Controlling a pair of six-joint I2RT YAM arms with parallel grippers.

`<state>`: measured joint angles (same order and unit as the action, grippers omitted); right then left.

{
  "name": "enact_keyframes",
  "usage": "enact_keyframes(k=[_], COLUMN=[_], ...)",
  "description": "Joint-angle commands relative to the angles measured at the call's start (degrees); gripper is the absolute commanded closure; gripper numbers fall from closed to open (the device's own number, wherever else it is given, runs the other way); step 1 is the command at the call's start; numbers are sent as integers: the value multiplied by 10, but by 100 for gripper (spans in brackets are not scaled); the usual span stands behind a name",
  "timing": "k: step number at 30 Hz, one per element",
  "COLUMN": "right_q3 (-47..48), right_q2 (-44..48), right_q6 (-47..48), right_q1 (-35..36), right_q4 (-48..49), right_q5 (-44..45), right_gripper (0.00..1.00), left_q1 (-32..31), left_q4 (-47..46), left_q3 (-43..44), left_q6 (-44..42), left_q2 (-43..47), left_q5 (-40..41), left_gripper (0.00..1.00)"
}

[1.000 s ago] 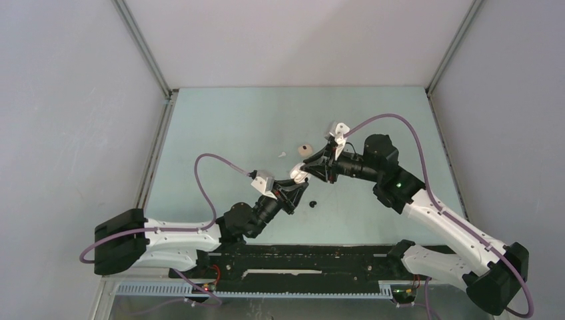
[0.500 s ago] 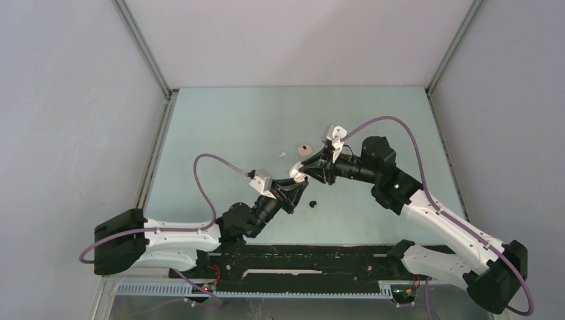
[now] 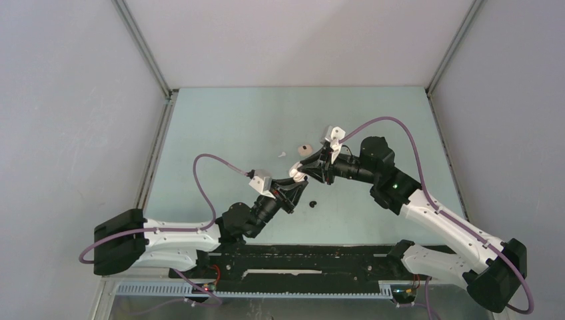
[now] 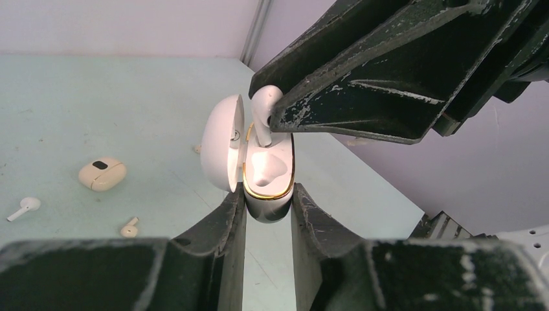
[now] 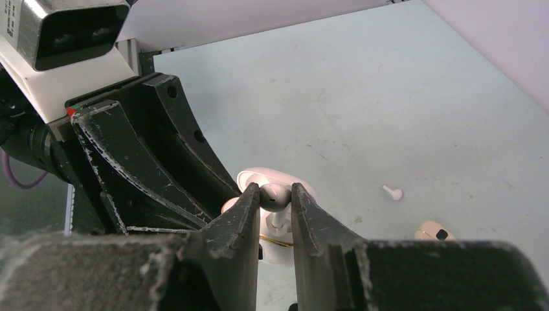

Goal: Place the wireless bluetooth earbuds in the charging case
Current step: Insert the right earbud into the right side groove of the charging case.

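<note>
The case (image 4: pixel 223 146) is held clear of the worktop (image 4: pixel 97 97), near its middle, clamped across its lower body by the left fingers (image 4: pixel 223 227). Its lid is open and stands to the left of the opening in the left wrist view. No earbud is seated in the nearer pocket.

One earbud (image 5: pixel 275 196) is pinched at its head by the right fingers (image 5: pixel 239 227), which are narrowed to the width of that head. It is positioned directly over the other pocket, at the far end of the opening beside the lid hinge.

The stem is the long axis. It is close to upright and points down into the opening, roughly in line with the pocket. The stem tip is seen at the level of the gold rim; whether it has entered the pocket cannot be told.

The coming move is judged to be a straight descent along the stem axis by the right arm while the case is held steady. Any tilt toward the lid is likely to cause the stem to catch on the rim.
</note>
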<state>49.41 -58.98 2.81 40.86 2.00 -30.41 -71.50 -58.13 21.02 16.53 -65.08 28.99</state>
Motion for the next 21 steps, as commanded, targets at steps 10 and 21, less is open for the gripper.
enact_keyframes(k=[10, 21], right_q3=[-1, -1], right_q2=[11, 12], right_q6=[27, 52], right_q1=[2, 4], right_q4=[24, 20], right_q5=[-1, 3], right_gripper=[100, 100], left_q1=[0, 0], left_q4=[-10, 14], left_q3=[-2, 12], left_q6=[11, 18], left_q2=[16, 8], left_q5=[17, 2], left_gripper=[100, 100])
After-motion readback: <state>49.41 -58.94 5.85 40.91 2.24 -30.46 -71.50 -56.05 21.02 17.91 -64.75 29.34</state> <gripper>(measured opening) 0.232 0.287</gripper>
